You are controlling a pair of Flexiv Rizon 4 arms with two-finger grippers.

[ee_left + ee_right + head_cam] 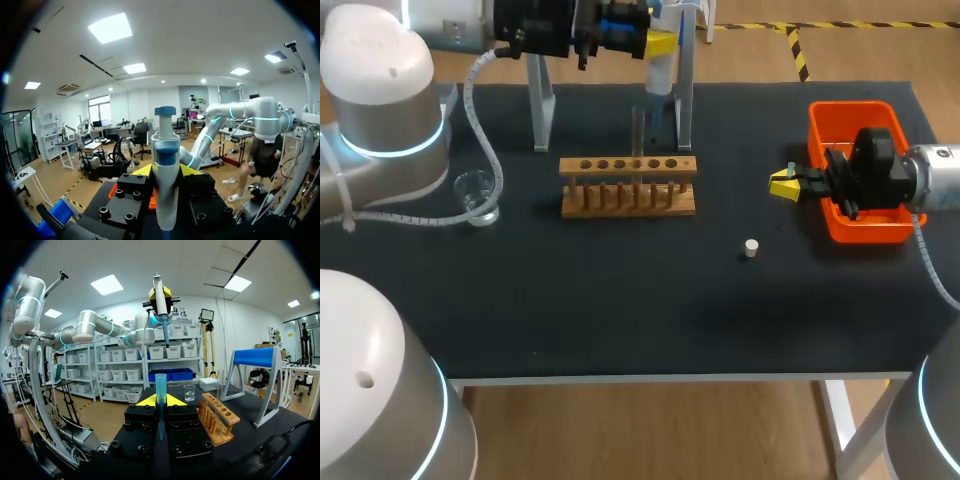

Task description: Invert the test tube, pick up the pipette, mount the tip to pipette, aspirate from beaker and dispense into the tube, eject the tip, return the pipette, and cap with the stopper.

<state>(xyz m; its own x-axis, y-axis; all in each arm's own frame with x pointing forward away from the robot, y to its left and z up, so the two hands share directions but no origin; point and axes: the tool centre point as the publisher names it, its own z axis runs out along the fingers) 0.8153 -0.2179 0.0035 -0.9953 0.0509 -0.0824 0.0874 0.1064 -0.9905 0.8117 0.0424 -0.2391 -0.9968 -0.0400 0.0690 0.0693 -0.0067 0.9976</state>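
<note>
My left gripper [660, 42] is raised over the back of the table, shut on the white and blue pipette [661, 68], which hangs upright with its nozzle down. In the left wrist view the pipette [165, 165] stands between the fingers of the left gripper [166, 172]. My right gripper [783, 183] sits beside the orange bin [868, 231], shut on a blue pipette tip [160, 392] that stands upright between the yellow tips of the right gripper [160, 402]. A clear test tube [637, 128] stands in the wooden rack [628, 186]. The glass beaker [475, 196] is at the left, and the small white stopper [751, 248] lies on the mat.
The pipette stand [541, 110] with its metal legs rises behind the rack. Left arm cabling [485, 140] loops down by the beaker. The black mat [620, 300] stretches in front of the rack to the table's front edge.
</note>
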